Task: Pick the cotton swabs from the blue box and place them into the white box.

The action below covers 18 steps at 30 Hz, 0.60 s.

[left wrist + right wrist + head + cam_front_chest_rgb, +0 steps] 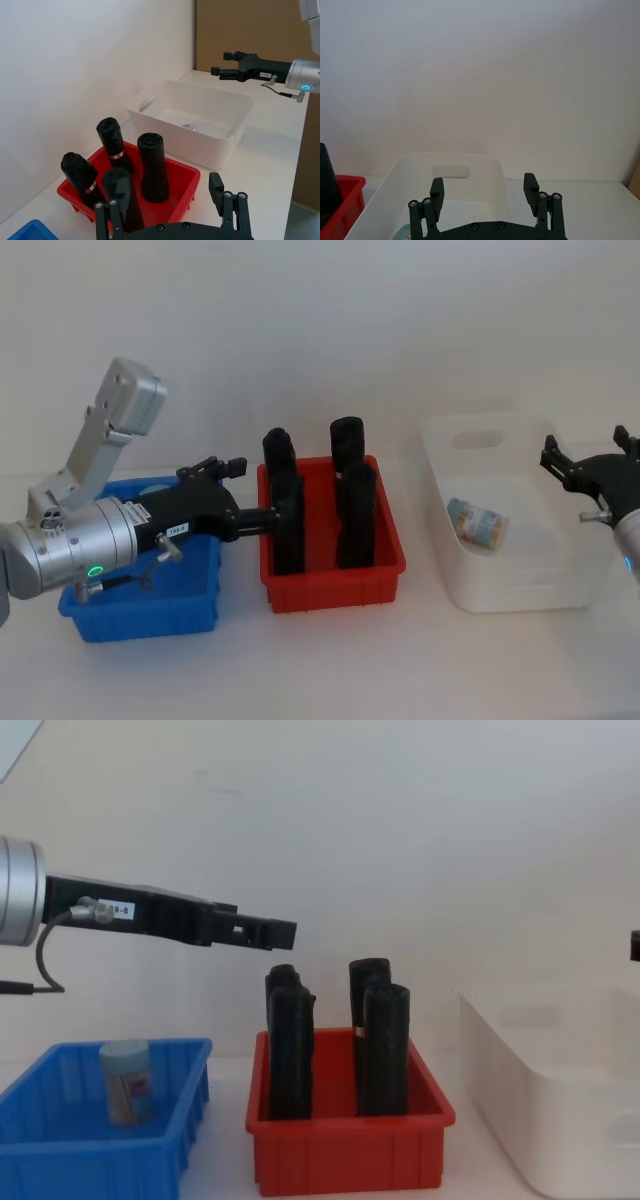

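One jar of cotton swabs (127,1080) stands upright in the blue box (100,1152) at the left. Another jar of cotton swabs (478,522) lies on its side on the floor of the white box (520,595) at the right. My left gripper (250,495) hangs open and empty, high above the blue box (140,618), reaching toward the red bin; the left gripper (283,932) is well above the jar. My right gripper (585,448) hovers open and empty over the white box's far right side; the right gripper (482,187) faces the wall.
A red bin (335,592) with several tall black cylinders (350,505) stands between the two boxes, close beside the left gripper's fingers. A white wall runs behind the table. Bare tabletop lies in front of all three containers.
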Available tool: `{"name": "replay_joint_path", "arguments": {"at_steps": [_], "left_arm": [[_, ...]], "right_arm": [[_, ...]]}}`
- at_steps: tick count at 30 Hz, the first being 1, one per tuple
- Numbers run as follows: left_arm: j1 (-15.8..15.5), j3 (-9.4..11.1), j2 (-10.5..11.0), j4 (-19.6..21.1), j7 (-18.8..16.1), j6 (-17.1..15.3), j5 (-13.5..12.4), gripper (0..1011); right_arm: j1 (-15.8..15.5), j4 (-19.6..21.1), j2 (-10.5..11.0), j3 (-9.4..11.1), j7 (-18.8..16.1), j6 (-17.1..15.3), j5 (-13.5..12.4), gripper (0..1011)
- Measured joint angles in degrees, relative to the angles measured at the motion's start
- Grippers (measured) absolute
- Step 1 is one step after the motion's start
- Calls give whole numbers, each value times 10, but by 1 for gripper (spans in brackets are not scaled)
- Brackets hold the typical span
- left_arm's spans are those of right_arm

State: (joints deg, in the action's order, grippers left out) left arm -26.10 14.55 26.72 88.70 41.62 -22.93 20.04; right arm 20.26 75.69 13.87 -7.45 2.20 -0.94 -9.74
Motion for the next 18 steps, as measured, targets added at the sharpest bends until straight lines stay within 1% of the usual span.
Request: {"name": "replay_joint_path", "arguments": {"at_steps": [4, 6, 8, 12, 15, 17, 18], "left_arm": [[7, 6, -3, 2, -24, 13, -5, 1004], [12, 11, -5, 4, -41, 22, -9, 1004], [21, 20, -8, 7, -71, 38, -15, 1004], [30, 27, -12, 11, -99, 53, -21, 1004], [39, 36, -15, 14, -128, 69, -27, 1004], [42, 39, -16, 15, -139, 74, -29, 1004], [46, 42, -18, 16, -150, 81, -32, 1004]], "right_arm": [[-21, 26, 5, -6, -6, -1, -7, 1002], [-29, 35, 7, -8, -9, -1, -10, 1002], [-50, 61, 13, -13, -14, -2, -16, 1001], [-76, 92, 20, -20, -22, -4, -24, 1001], [-92, 112, 24, -24, -27, -4, -30, 1001], [-101, 122, 26, -27, -29, -5, -32, 1001], [-110, 133, 28, -29, -31, -5, -35, 1001]]}}
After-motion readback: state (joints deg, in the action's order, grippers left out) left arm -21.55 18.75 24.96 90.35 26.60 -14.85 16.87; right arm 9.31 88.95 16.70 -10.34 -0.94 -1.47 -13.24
